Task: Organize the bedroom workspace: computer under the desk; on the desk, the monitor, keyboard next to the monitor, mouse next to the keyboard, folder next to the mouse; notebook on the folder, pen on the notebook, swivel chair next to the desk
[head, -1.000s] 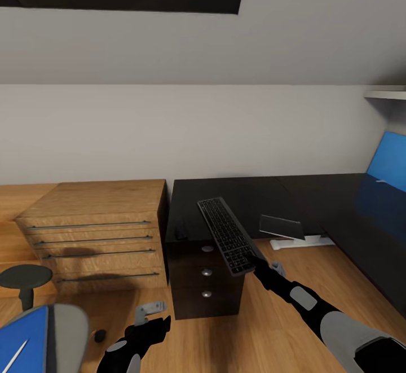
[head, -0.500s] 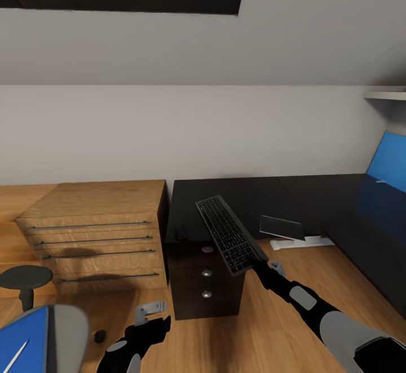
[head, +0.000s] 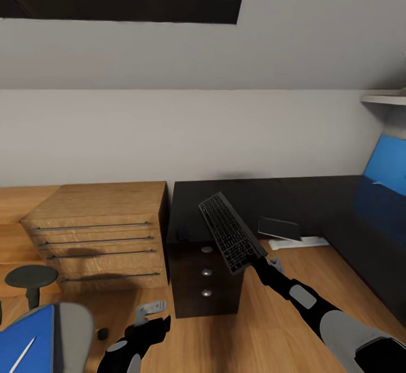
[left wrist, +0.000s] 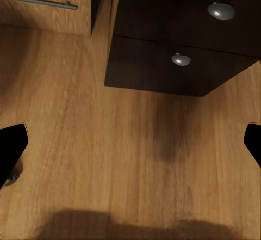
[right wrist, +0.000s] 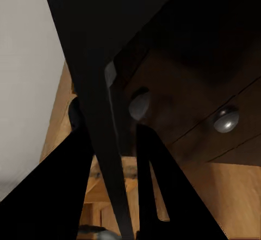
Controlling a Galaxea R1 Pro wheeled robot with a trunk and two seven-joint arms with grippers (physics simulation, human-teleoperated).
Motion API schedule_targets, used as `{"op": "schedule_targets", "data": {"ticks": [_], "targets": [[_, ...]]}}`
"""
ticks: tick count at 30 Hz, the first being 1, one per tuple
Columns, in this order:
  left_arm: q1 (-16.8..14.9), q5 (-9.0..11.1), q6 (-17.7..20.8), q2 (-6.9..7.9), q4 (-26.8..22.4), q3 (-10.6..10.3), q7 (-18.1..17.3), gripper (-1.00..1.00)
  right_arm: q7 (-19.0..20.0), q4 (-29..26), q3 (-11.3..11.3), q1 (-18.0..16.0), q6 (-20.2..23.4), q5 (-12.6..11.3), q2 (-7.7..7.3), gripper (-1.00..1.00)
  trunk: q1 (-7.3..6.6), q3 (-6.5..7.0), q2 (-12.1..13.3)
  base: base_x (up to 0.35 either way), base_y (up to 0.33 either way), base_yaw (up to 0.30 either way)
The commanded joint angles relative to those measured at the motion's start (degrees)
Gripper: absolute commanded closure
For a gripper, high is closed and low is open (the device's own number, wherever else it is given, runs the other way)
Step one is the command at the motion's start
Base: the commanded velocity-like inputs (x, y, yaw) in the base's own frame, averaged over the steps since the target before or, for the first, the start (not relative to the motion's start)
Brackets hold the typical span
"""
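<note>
My right gripper [head: 256, 260] is shut on the near end of the keyboard [head: 230, 231], a slim slab of black keys held tilted over the front edge of the desk [head: 293, 195], above its dark drawer unit [head: 206, 282]. From the right wrist, the keyboard [right wrist: 98, 87] runs edge-on between the closed fingers [right wrist: 157, 185]. My left gripper [head: 151, 327] hangs low over the floor; its fingertips [left wrist: 12, 147] stand wide apart, open and empty. The swivel chair [head: 70, 333] sits at the lower left, carrying the blue folder [head: 28, 333] with the white pen [head: 22, 353] lying on it.
A light wooden drawer chest [head: 96, 232] stands left of the desk. A blue panel [head: 388, 164] leans at the desk's far right under a shelf [head: 383, 99]. A grey slab [head: 279, 228] and a white leg foot [head: 299, 241] lie under the desk. Wooden floor [left wrist: 109, 158] lies below.
The head camera has tipped slightly, shifting the whole picture. The keyboard in my right gripper has risen a little toward the desk top. My left arm has stayed put.
</note>
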Motion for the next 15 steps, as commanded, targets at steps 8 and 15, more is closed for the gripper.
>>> {"op": "schedule_targets", "data": {"ticks": [8, 15], "targets": [[-0.03, 0.36, 0.20, -0.08, -0.07, -0.16, 0.53, -1.00, 0.15, -6.12, 0.35, 0.13, 0.79, -0.71, -0.12, 1.00, -1.80, 1.38, 3.19, -0.306, -0.156, 0.000], [-0.03, 0.43, 0.20, -0.03, -0.01, -0.15, 0.53, -1.00, 0.07, -11.24, 0.27, 0.68, 1.05, -0.86, -0.32, 1.00, -3.33, 2.64, 5.99, -0.248, -0.178, 0.000]]}}
